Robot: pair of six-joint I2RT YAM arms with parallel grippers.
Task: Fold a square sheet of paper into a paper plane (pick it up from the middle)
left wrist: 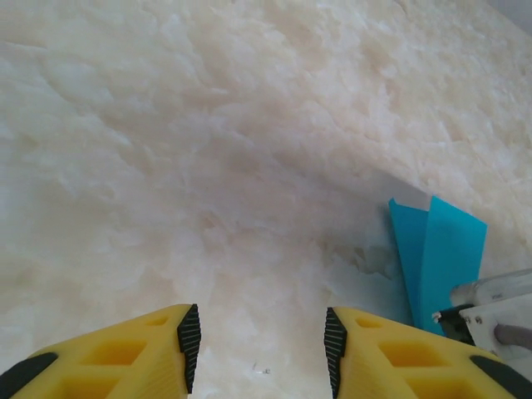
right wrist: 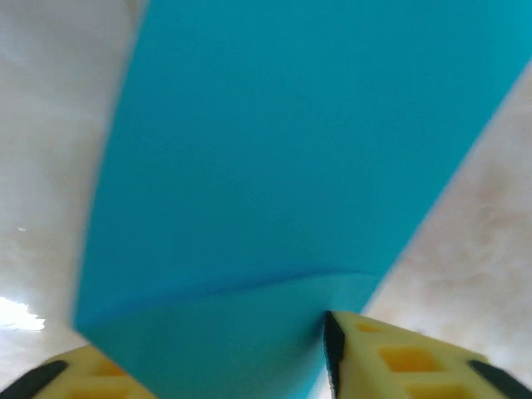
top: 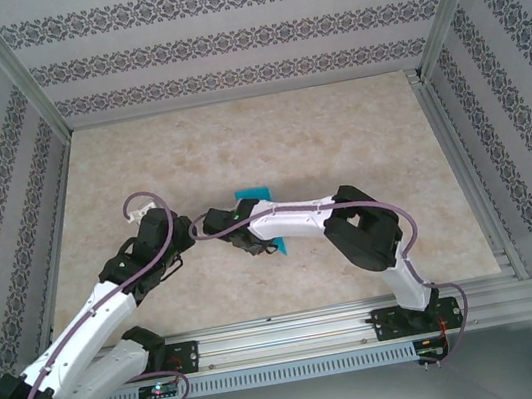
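The sheet of paper (top: 253, 196) is teal-blue and folded into a narrow wedge with a centre crease, lying mid-table and partly under my right arm. In the left wrist view the paper (left wrist: 436, 258) lies to the right of my left gripper (left wrist: 259, 345), which is open over bare table with nothing between its pads. In the top view the left gripper (top: 176, 239) sits just left of the right gripper (top: 242, 242). My right gripper (right wrist: 208, 366) is right at the paper (right wrist: 274, 150). Its jaws stand apart, and the creased sheet lies between them, covering the left finger.
The beige marble-look table (top: 237, 143) is walled by patterned panels. An aluminium rail (top: 346, 320) runs along the near edge and another rail (top: 459, 169) along the right side. A piece of the right gripper (left wrist: 495, 307) shows close beside my left fingers.
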